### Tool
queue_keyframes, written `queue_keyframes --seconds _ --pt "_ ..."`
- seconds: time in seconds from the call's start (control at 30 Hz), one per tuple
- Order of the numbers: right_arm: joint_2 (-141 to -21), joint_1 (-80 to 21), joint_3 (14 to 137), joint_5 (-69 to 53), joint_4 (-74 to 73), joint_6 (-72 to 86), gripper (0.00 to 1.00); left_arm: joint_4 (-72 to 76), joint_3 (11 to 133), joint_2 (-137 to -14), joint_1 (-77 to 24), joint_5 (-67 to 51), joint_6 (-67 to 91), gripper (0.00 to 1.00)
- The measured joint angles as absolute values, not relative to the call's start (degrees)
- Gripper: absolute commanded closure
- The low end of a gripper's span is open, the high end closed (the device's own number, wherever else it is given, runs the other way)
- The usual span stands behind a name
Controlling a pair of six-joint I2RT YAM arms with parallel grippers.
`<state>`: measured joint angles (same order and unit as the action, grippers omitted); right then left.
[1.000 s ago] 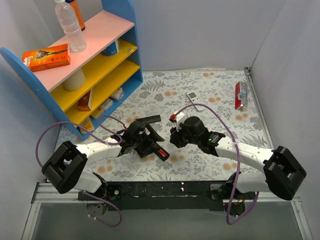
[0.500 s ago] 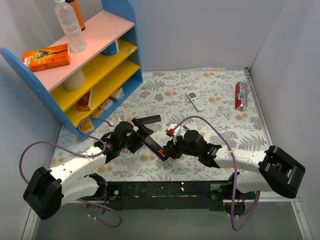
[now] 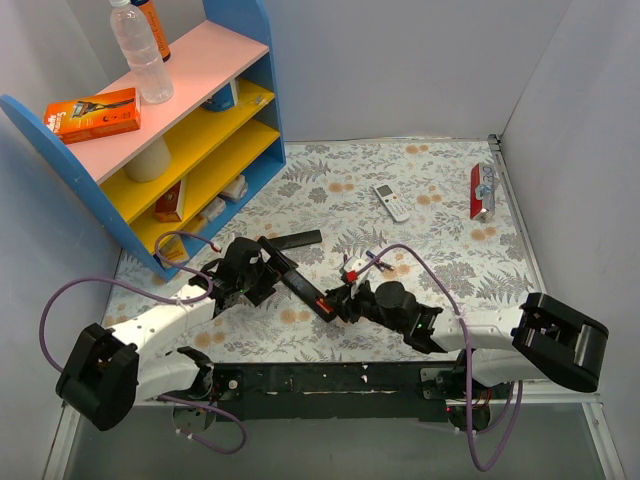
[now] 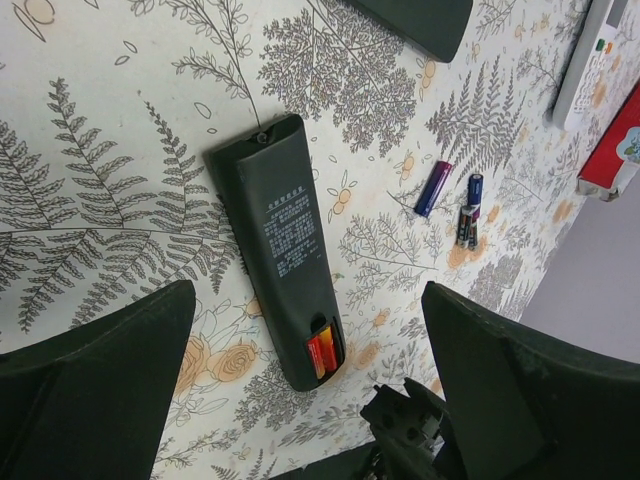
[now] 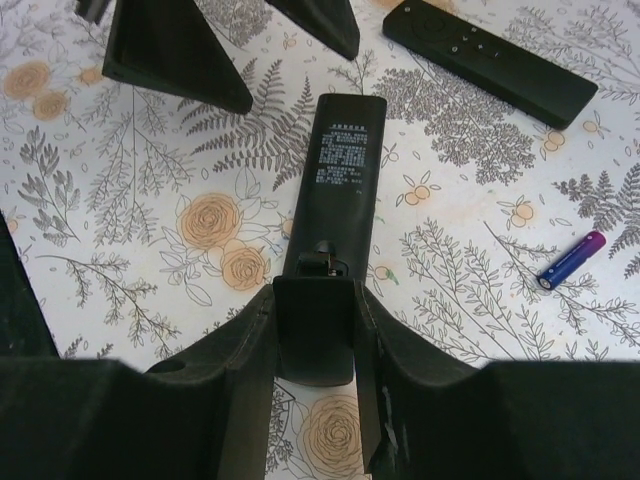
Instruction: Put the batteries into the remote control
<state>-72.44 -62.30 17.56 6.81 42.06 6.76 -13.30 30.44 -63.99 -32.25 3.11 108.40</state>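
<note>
Item under inspection: the remote control [image 4: 285, 260] lies flat on the bench [image 4: 100, 150], plain back upward, between the two hands. Its battery bay at the near end is uncovered.

Loading: a red battery [image 4: 317, 356] is seated in the bay. A second cell appears to sit beside it, though the left wrist view is too small to confirm this. A few loose batteries [image 4: 433, 188], purple and blue, lie on the bench well apart from the remote control and look surplus if the bay is full.

Left hand [image 4: 306, 287]: spread wide, holding nothing, poised above the middle of the remote control without touching it.

Right hand [image 5: 315, 300]: narrowed onto a flat black plate, judged to be the battery cover [image 5: 313, 340]. The plate is held just at the bay end of the remote control, in line with its length, and is not yet seated over the cells.

Other items: a second black remote [image 5: 490, 62] with its buttons up lies near the far end of the remote control. A white remote [image 3: 391, 201] lies further back. Neither is involved.

Assessment: the task is far along. Inserting the cells appears done or nearly so. Refitting the cover is left, and the plate must meet the bay squarely to slide home. The remote control is unrestrained and may skid under the push.
</note>
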Motion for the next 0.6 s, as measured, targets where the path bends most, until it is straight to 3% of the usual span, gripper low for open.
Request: queue_keyframes --seconds 0.6 --pt "-78.04 -67.64 17.32 19.64 49.1 11.03 0.99 -10.35 29.74 -66.98 -32.08 -0.95 108.38 0.03"
